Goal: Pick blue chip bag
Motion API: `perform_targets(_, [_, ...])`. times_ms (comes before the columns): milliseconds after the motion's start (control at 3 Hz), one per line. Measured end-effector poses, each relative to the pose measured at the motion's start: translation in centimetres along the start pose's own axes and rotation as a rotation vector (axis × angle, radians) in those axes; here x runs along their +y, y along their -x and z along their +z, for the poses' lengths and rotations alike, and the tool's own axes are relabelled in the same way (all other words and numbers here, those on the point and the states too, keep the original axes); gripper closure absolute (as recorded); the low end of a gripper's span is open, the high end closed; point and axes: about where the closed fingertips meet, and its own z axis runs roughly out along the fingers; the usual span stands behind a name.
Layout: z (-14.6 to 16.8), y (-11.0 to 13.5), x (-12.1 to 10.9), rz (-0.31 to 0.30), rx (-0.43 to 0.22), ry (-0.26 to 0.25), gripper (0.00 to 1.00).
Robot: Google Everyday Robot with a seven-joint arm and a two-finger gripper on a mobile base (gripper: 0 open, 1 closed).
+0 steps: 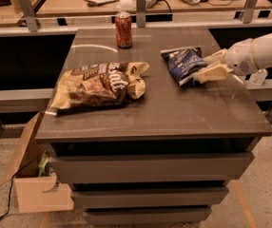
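The blue chip bag [182, 63] lies flat on the dark table top [174, 113], right of centre towards the back. It is navy with white lettering. My gripper [206, 66] comes in from the right on a white arm and sits at the bag's right edge, just above the table. Its two tan fingers [213, 73] are spread apart, one on the far side and one on the near side of the bag's edge. The gripper is partly open and closing on the bag.
A larger brown-and-tan chip bag [95, 85] lies on the left of the table. A red soda can [123, 30] stands at the back centre. A cardboard box [34, 182] sits on the floor at the left. Desks with clutter stand behind.
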Motion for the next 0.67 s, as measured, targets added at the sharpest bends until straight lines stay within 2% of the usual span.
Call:
perform_targets(333, [-0.5,2.3,0.8,-0.012,-0.092,0.011,1.00])
perform_targets(667, [-1.8,5.0,2.0,-0.091,-0.194,0.052,1.00])
